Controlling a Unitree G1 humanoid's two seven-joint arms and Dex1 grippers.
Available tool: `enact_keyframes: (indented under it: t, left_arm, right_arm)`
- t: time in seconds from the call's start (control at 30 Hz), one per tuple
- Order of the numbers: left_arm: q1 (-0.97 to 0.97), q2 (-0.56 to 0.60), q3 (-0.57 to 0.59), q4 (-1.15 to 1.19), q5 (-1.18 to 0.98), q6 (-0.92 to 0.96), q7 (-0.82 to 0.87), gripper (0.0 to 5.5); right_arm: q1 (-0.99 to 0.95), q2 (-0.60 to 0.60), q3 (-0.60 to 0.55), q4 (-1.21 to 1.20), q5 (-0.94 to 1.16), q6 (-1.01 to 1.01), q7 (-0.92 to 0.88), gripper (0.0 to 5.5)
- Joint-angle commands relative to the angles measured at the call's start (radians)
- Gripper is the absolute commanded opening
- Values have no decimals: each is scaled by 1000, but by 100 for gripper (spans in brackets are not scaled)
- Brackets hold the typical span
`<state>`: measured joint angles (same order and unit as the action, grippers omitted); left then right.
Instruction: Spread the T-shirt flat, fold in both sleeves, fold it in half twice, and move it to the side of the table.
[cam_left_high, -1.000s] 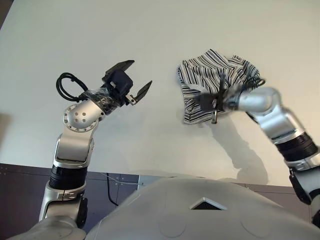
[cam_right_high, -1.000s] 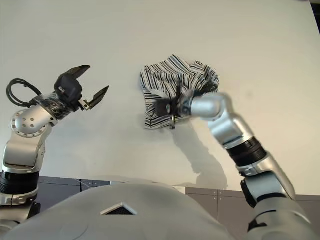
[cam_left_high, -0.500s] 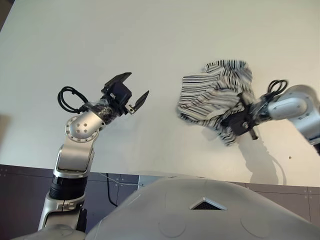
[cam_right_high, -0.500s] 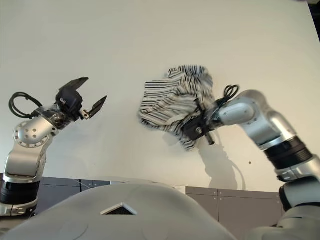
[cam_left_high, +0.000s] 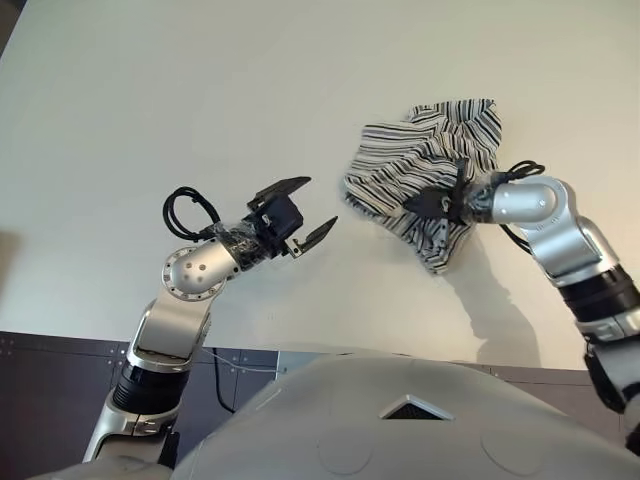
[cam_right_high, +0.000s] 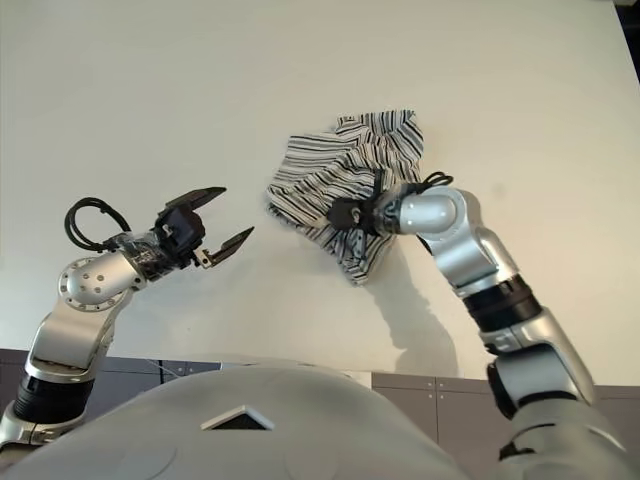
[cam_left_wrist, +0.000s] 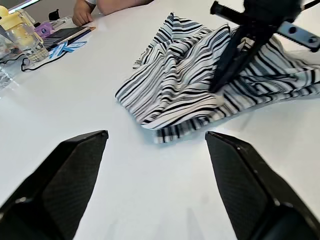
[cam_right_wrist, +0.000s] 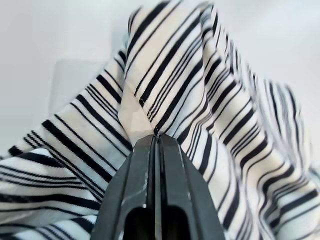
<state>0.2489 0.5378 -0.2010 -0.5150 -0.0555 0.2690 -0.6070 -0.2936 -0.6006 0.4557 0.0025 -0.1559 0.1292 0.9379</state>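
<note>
The black-and-white striped T-shirt (cam_left_high: 425, 160) lies crumpled on the white table (cam_left_high: 200, 90), right of centre. My right gripper (cam_left_high: 432, 203) is shut on a fold of the T-shirt (cam_right_wrist: 165, 90) near its middle, holding part of the cloth lifted off the table. My left gripper (cam_left_high: 305, 212) hovers open to the left of the shirt, a short gap away, its fingers (cam_left_wrist: 75, 165) spread and pointing at the shirt's near edge (cam_left_wrist: 165, 110). Nothing is between the left fingers.
At the far end of the table, the left wrist view shows a yellow bottle (cam_left_wrist: 20, 35), a dark tablet (cam_left_wrist: 62, 36) and a person's hand (cam_left_wrist: 82, 11). The table's front edge (cam_left_high: 300, 345) runs just below both arms.
My left gripper has moved right, closer to the shirt. My right gripper has swung the gripped cloth out to the right and back toward the shirt's middle, reshaping the pile.
</note>
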Motion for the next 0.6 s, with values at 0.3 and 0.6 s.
enact_keyframes:
  t: [0.3,0.6]
  left_arm:
    - [-265,-102,-24,282,10,-56,23,360]
    - [-367,-116,-25,465,11,-70,-14,360]
  right_arm:
    - [-443,309,17,828,-48,-130,-143,13]
    - [-541,413,-80,1130,-39,-163,-240,13]
